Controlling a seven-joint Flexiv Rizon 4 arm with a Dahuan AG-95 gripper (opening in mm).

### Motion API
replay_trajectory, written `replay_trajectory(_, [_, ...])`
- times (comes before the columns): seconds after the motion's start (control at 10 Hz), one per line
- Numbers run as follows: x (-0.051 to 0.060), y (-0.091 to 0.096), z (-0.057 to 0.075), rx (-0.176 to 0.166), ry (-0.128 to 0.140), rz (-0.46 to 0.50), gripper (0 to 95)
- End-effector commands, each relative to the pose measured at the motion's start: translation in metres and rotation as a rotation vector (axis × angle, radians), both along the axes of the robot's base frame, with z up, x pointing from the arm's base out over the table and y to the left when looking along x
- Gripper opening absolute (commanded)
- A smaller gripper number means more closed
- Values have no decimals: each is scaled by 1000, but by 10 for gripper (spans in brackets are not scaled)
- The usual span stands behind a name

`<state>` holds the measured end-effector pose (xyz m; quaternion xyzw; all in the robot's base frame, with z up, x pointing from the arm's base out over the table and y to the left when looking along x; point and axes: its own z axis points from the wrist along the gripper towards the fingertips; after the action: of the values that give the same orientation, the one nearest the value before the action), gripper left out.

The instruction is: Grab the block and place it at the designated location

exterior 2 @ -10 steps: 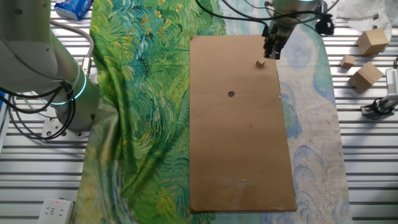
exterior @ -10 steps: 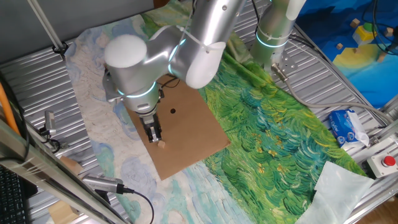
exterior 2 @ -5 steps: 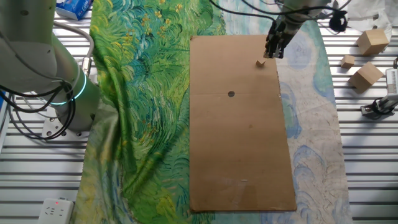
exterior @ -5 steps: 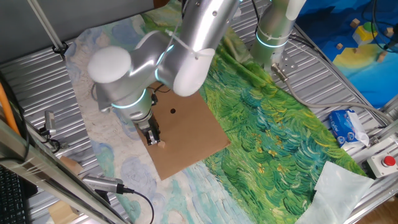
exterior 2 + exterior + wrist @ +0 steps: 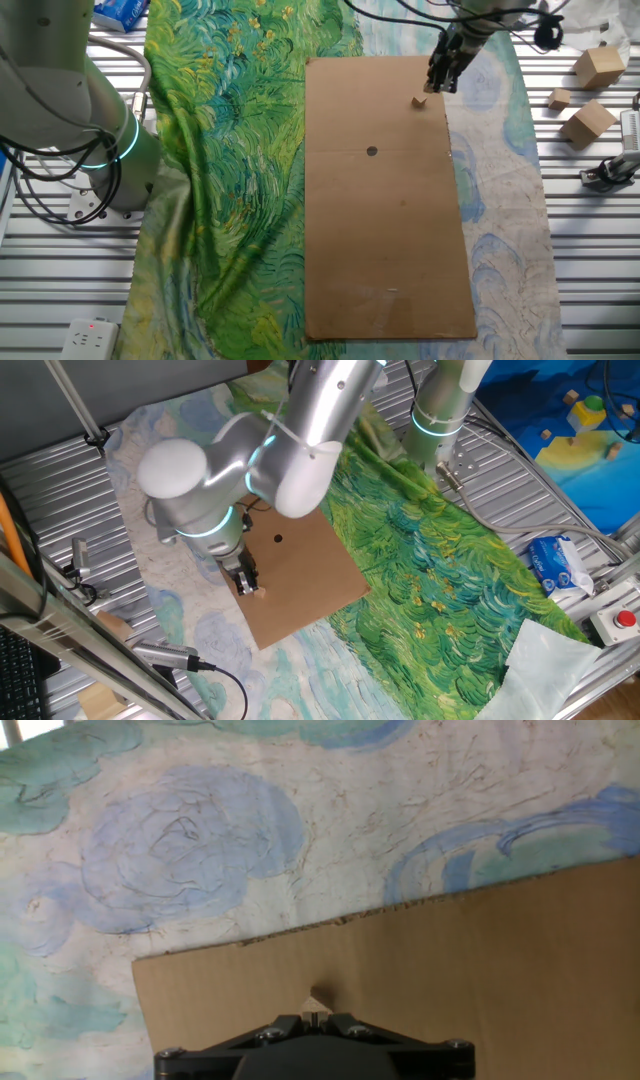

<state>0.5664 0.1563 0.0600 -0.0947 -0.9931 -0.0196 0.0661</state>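
Note:
The block is a tiny tan cube lying on the brown cardboard sheet near its far right corner; it also shows in one fixed view. The black dot is marked further in on the sheet, and shows in both fixed views. My gripper hangs just beside the block with its fingers together and nothing between them. In one fixed view the gripper stands just left of the cube. In the hand view the shut fingertips sit at the bottom edge, with the block just beyond them.
Green patterned cloth lies left of the sheet, pale blue cloth on its right. Larger wooden blocks lie on the metal table at the right. A second arm's base stands at the left. A tissue pack lies further off.
The arm's elbow swung over and the gripper stayed about where it was. The block has not moved.

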Motion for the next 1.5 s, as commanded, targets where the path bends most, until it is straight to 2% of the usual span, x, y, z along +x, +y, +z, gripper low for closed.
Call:
replay_trajectory(0.1, [2,4,-12,2,-7,2,0])
replay_trajectory(0.3, [2,3,-18,4,-24,10,0])
replay_trajectory(0.4, [0,3,-20,-1,-43,6,0])
replay_trajectory(0.6, [-2,3,-21,1,-41,9,0])
replay_trajectory(0.7, [-2,3,-21,3,-40,13,190])
replay_trajectory(0.8, [-3,3,-22,3,-41,13,190])
replay_trajectory(0.9, [-4,3,-22,3,-43,15,380])
replay_trajectory(1.5, [-3,3,-24,-1,-47,22,380])
